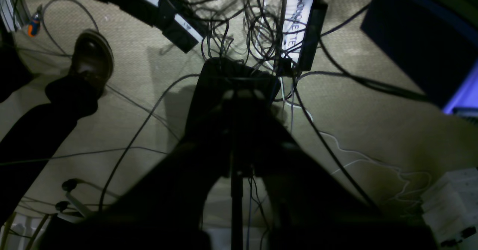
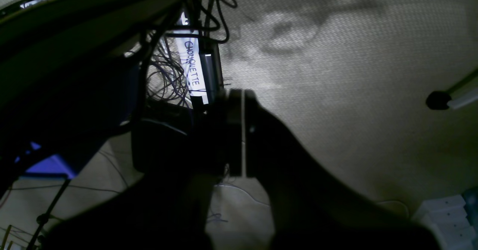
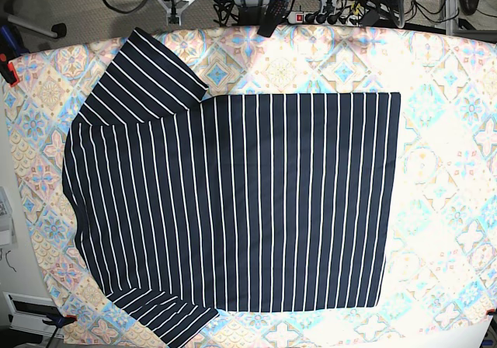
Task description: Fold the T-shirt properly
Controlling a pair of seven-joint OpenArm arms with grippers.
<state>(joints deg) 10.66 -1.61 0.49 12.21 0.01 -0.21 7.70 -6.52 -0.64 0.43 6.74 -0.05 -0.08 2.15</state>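
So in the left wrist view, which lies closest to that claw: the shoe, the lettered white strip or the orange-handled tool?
1. lettered white strip, just upper right of the left gripper.
2. shoe, out to the left.
3. orange-handled tool, far upper left.

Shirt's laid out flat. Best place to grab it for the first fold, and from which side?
Judging by how it lies, take the T-shirt at the upper sleeve, coming straight down near its outer hem. That sleeve juts clear of the body over the patterned cloth, a free edge to pinch and fold inward.

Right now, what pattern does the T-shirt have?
The T-shirt is dark navy with thin white pinstripes, seen best in the base view.
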